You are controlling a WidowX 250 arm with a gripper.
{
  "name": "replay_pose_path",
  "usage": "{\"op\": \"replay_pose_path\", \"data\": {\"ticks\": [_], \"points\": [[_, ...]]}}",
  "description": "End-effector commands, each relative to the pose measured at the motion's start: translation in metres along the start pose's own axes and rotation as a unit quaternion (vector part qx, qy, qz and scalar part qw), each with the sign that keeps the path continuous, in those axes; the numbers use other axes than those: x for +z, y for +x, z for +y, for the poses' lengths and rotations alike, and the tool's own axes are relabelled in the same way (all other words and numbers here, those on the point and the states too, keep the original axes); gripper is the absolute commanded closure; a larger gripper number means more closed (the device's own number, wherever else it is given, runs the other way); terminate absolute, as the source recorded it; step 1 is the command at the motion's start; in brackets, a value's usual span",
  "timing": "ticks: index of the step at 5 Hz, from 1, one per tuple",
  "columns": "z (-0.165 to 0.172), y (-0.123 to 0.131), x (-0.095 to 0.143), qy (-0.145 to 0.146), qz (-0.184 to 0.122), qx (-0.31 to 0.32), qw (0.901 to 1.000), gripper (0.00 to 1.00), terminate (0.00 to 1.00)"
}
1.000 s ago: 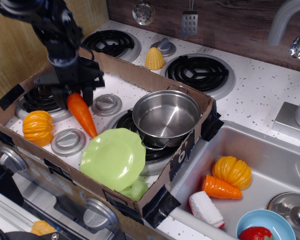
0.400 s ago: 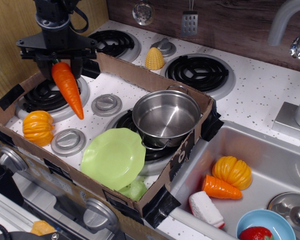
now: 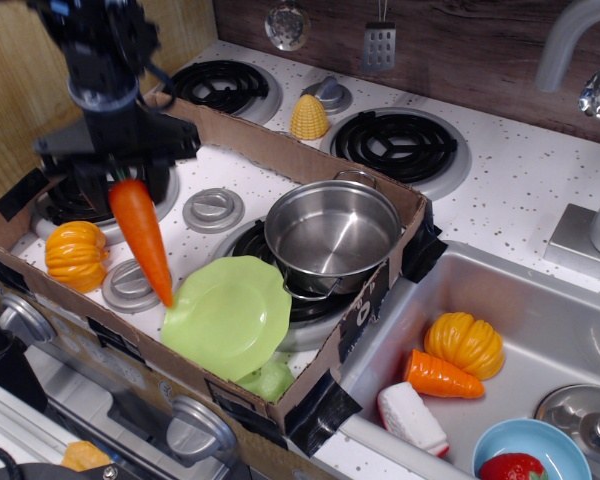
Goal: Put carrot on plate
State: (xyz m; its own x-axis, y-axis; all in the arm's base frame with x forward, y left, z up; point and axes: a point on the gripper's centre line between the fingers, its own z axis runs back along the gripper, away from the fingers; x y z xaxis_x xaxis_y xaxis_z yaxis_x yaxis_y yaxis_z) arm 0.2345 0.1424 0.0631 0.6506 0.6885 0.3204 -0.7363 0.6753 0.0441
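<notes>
The long orange carrot (image 3: 143, 240) hangs point down from my gripper (image 3: 120, 178), which is shut on its top end; the green stem is hidden between the fingers. The carrot's tip sits just over the left rim of the lime-green plate (image 3: 228, 317). The plate lies in the front part of the cardboard tray, in front of the steel pot (image 3: 332, 236). The carrot is in the air, clear of the plate.
The cardboard tray (image 3: 375, 290) walls in the stove top. An orange pumpkin (image 3: 76, 254) lies at its left. A corn cob (image 3: 309, 117) stands behind. The sink holds a pumpkin (image 3: 464, 344), a stubby carrot piece (image 3: 439, 376) and a blue bowl (image 3: 530, 452).
My gripper lifted the carrot off the stove top, then carried it forward and down, so its tip now reaches the plate's left rim.
</notes>
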Motion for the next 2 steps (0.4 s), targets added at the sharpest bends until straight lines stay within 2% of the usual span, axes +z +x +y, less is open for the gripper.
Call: {"op": "replay_pose_path", "data": {"ticks": [1,2], "points": [[-0.028,-0.014,-0.004,-0.039,0.017,0.028,0.9987,1.0,0.0],[-0.026,-0.031,0.012,-0.023,0.033,0.045,0.9982,1.0,0.0]]}}
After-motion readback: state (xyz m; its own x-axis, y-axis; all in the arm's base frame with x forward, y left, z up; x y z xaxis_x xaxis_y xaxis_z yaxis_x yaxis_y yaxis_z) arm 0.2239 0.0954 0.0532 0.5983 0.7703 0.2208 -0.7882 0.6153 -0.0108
